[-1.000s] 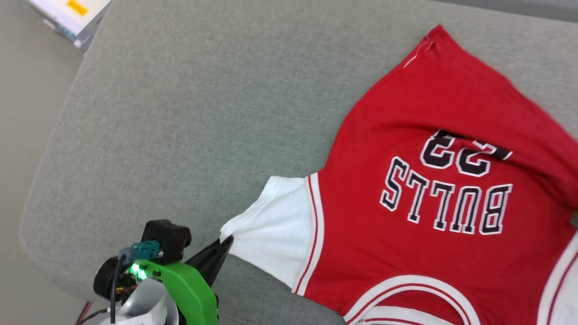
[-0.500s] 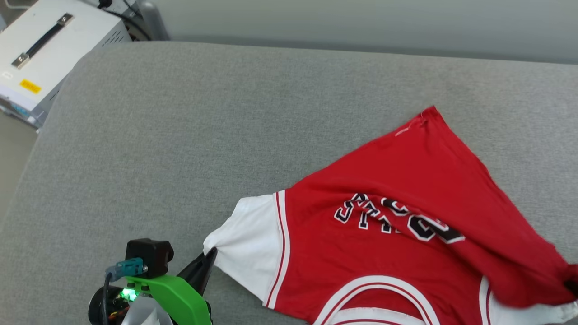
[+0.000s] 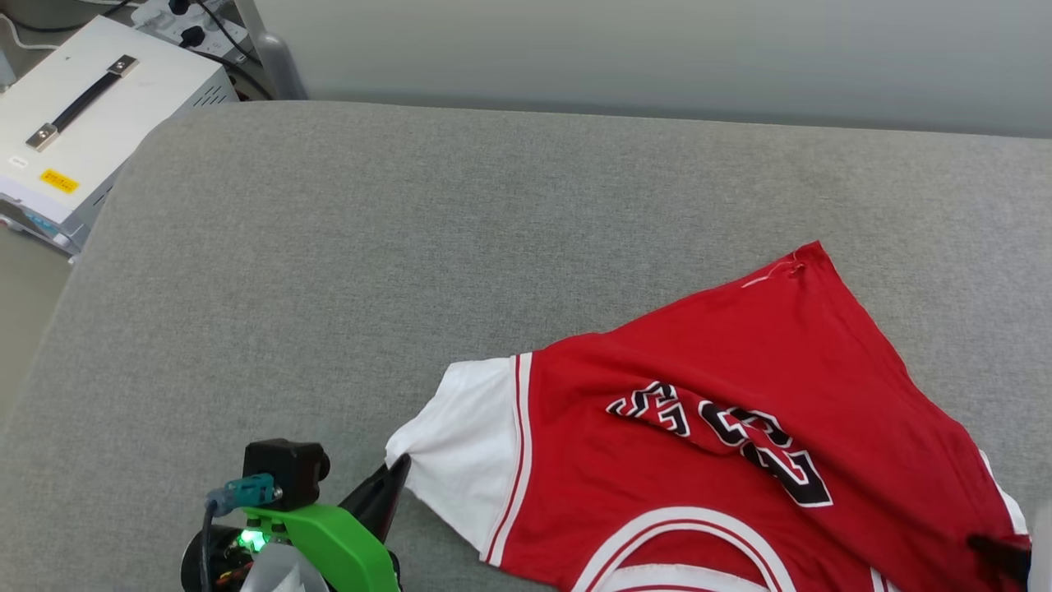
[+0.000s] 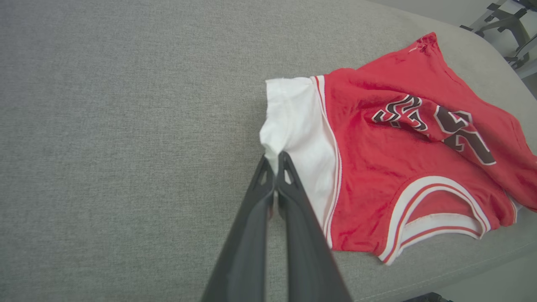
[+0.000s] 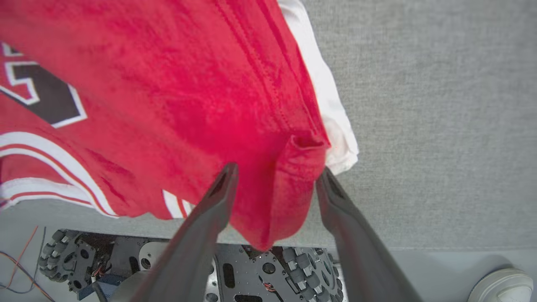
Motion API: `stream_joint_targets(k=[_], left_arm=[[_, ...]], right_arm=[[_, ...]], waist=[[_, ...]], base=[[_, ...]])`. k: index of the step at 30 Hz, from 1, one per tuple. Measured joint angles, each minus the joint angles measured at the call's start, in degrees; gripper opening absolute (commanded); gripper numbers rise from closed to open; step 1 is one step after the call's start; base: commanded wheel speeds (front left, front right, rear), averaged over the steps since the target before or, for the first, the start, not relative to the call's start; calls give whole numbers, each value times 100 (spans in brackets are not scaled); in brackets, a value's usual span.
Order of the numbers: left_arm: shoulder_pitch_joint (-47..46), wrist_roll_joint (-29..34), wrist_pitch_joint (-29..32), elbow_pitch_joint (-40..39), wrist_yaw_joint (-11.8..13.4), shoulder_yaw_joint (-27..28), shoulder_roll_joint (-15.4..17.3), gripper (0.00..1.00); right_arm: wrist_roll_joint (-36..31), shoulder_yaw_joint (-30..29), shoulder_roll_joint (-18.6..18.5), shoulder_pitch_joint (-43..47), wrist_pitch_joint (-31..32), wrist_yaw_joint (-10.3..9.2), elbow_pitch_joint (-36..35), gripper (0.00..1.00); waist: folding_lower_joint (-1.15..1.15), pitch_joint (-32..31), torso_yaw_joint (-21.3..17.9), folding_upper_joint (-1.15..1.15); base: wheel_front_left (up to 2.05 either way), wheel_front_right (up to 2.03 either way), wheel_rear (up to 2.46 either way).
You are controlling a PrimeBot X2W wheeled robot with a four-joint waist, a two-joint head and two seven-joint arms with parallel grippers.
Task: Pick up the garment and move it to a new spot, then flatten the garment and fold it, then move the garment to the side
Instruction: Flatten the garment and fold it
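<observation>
Straight away we lose part of the garment (image 3: 699,460): in the head view its neckline runs off the bottom edge. A fold of red cloth lies across the chest, so of the black lettering (image 3: 764,444) we make out only crumpled digits and a few crumpled letters. At the lower right of that view the right gripper (image 3: 998,552) is just a dark tip cut by the frame. Its own wrist view shows both fingers standing well apart, a loose red fold hanging between them and a sleeve edge (image 5: 335,126) peeking out white beyond. At the lower left the left gripper (image 3: 400,470) has its jaws pressed together on the corner of the other white sleeve (image 3: 460,444). The shirt lies on the right half of a wide grey fabric cushion (image 3: 329,288), one red fold hanging past its near edge, with a pale wall (image 3: 657,49) behind. In the upper left sits a white box (image 3: 156,90) with a black handle (image 3: 82,103) and a yellow label (image 3: 59,181), cables (image 3: 197,33) beside it. Along the bottom of the right wrist view we see a wheeled base (image 5: 272,268). The pale rounded thing (image 5: 499,285) in the lower right corner we cannot identify.
</observation>
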Motion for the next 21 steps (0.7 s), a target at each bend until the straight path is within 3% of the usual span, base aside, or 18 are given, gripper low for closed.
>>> stream_joint_targets(k=[12,21], left_arm=[[-333,146,138,-359,-155,-136,114,0],[-710,182,193,-634,-353,-248,49,0]], right_arm=[[63,303,-478,-1711,176,0,-318,100],[-536,740,-558,-3117,293,0,700,100]], waist=[[0,463,411,0],[0,1080,911,0]], base=[[0,0,0],[0,0,0]])
